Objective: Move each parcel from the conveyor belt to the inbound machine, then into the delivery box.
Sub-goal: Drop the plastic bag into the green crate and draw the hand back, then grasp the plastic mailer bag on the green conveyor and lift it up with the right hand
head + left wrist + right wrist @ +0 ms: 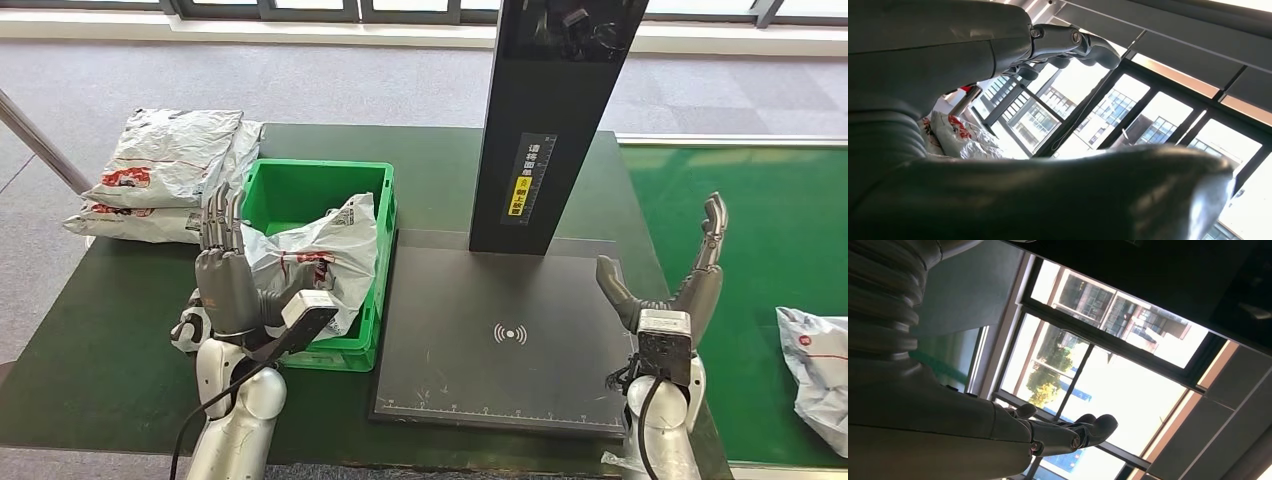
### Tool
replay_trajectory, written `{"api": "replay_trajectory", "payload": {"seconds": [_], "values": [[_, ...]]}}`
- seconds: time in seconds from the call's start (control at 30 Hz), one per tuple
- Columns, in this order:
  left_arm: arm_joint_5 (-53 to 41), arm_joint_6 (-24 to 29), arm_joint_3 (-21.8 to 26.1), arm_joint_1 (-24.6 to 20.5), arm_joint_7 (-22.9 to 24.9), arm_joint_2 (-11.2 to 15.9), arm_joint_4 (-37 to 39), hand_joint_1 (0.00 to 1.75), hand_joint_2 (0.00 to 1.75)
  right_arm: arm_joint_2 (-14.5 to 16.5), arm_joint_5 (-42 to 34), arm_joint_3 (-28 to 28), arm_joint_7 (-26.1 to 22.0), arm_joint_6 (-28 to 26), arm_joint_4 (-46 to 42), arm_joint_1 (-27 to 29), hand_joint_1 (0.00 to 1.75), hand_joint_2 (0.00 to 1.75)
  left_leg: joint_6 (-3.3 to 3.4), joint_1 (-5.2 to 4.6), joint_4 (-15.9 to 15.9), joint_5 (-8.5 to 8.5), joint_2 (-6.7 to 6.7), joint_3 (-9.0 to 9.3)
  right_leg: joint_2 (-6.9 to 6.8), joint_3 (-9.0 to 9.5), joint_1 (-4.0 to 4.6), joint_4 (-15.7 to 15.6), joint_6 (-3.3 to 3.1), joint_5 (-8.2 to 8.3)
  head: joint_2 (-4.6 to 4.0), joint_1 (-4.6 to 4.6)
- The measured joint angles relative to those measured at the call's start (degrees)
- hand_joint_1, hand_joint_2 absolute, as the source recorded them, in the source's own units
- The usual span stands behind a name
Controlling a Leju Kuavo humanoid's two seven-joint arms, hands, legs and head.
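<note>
Both hands point upward, fingers apart, empty: left hand [224,268] beside the green crate's [383,290] parcel [318,258] at nine o'clock, right hand [668,285] at three.

Dark green table [120,350]; grey carpet floor [380,85]; windows [1108,370] behind.

Four parcels are counted: one parcel in the crate [320,255], two stacked parcels [165,175] on the table at ten o'clock (one upon the other), and one parcel on the belt [815,370] at four o'clock. One green crate [385,215], one inbound machine [500,340] and two hands are seen.
</note>
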Motion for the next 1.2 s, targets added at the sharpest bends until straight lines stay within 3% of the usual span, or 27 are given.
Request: {"api": "replay_trajectory", "payload": {"seconds": [0.27, 0.43, 0.5, 0.57, 0.63, 0.7, 0.83, 0.87, 0.97, 1.07, 1.13, 1.2], "values": [[8.5, 0.0, 0.0, 1.0, -6.8, 0.0, -7.0, 0.00, 0.00, -0.2, 0.1, 0.0, 0.0, 0.0, 0.7, -0.7, 0.00, 1.75, 0.00, 0.01, 0.0, 0.00, 0.00, -0.02, 0.00, -0.01, 0.01, 0.0, 0.00, 0.00, 0.00, 0.00], [8.9, 0.0, 0.0, 1.7, -7.2, 0.0, -12.1, 0.00, 0.00, -0.4, 0.2, 0.0, 0.0, -0.2, 1.4, -1.4, 0.00, 1.75, 0.00, 0.01, 0.0, 0.00, -0.01, -0.02, -0.02, 0.00, 0.01, 0.0, 0.00, 0.00, 0.00, 0.00], [11.8, 0.0, -0.1, 1.7, -8.4, 0.0, -12.6, 0.00, 0.87, -0.4, 0.3, 0.0, 0.0, -0.3, 1.6, -1.6, 0.00, 1.75, 0.00, 0.01, 0.0, 0.00, -0.01, -0.01, -0.01, -0.01, 0.01, 0.0, 0.00, 0.00, 0.00, 0.01], [21.8, -0.2, -1.7, 1.8, -11.2, 0.2, -12.9, 0.00, 1.75, -0.4, 0.3, 0.0, 0.0, -0.3, 1.6, -1.7, 0.00, 1.75, 0.00, 0.00, 0.0, 0.00, 0.00, 0.00, -0.01, -0.01, 0.00, 0.0, 0.00, 0.00, 0.00, 0.01], [36.0, -1.7, -5.4, 2.6, -12.9, 0.8, -14.1, 0.00, 1.75, -0.4, 0.4, -0.1, 0.0, -0.3, 1.6, -1.7, 0.00, 1.75, 0.00, 0.00, 0.0, 0.00, 0.00, -0.01, 0.00, 0.00, 0.00, 0.0, 0.00, 0.00, 0.00, 0.01], [48.8, -7.9, -9.4, 4.2, -13.2, 1.5, -17.0, 0.00, 1.75, -0.5, 1.4, -0.6, 0.2, -1.0, 1.8, -1.8, 0.00, 1.75, 0.01, 0.00, 0.0, 0.00, 0.01, -0.04, 0.01, -0.02, 0.00, 0.0, 0.00, 0.00, 0.00, 0.01], [69.0, -37.2, -9.4, 6.6, -13.6, 1.3, -25.0, 0.00, 1.75, -0.6, 11.1, -3.5, 3.7, -10.6, 4.5, -3.1, 0.00, 1.75, 0.01, -0.01, 0.0, -0.04, 0.01, -0.06, 0.01, -0.04, -0.01, 0.0, 0.00, -0.01, 0.00, -0.01], [71.8, -42.1, -8.7, 7.0, -13.7, 1.2, -26.4, 0.00, 1.75, -0.6, 13.8, -4.3, 4.8, -13.4, 5.6, -3.6, 0.00, 1.75, 0.01, -0.01, 0.0, -0.04, 0.00, -0.06, 0.00, -0.04, 0.00, 0.0, 0.00, -0.01, 0.00, -0.01], [76.9, -48.1, -7.3, 7.9, -13.7, 1.2, -29.1, 0.00, 1.75, -0.9, 25.5, -7.5, 9.6, -21.1, 8.9, -5.6, 0.00, 1.75, 0.01, -0.01, 0.0, -0.04, 0.00, -0.04, -0.01, -0.05, -0.01, 0.0, 0.00, -0.02, 0.00, -0.01], [81.2, -52.4, -6.8, 9.0, -13.7, 1.1, -29.8, 0.00, 1.75, -0.6, 47.5, -14.4, 17.5, -25.3, 10.3, -8.1, 0.00, 1.75, 0.02, 0.00, 0.0, -0.03, -0.02, -0.02, -0.05, -0.03, 0.00, 0.0, 0.00, -0.01, 0.00, -0.01], [82.8, -55.6, -6.8, 9.6, -13.6, 1.1, -29.5, 0.00, 1.75, -0.7, 59.7, -19.1, 26.6, -25.8, 10.4, -8.7, 0.00, 1.75, 0.03, 0.00, 0.0, -0.02, -0.12, -0.02, -0.18, 0.02, 0.00, 0.0, 0.01, -0.02, 0.00, -0.01], [83.0, -58.5, -6.8, 10.0, -13.6, 1.1, -28.7, 0.00, 1.75, -2.4, 65.4, -21.1, 41.0, -25.9, 11.1, -8.2, 0.00, 1.75, 0.05, 0.00, 0.0, -0.01, -0.33, -0.04, -0.37, 0.12, -0.01, 0.0, 0.06, -0.07, 0.00, 0.00]]}}
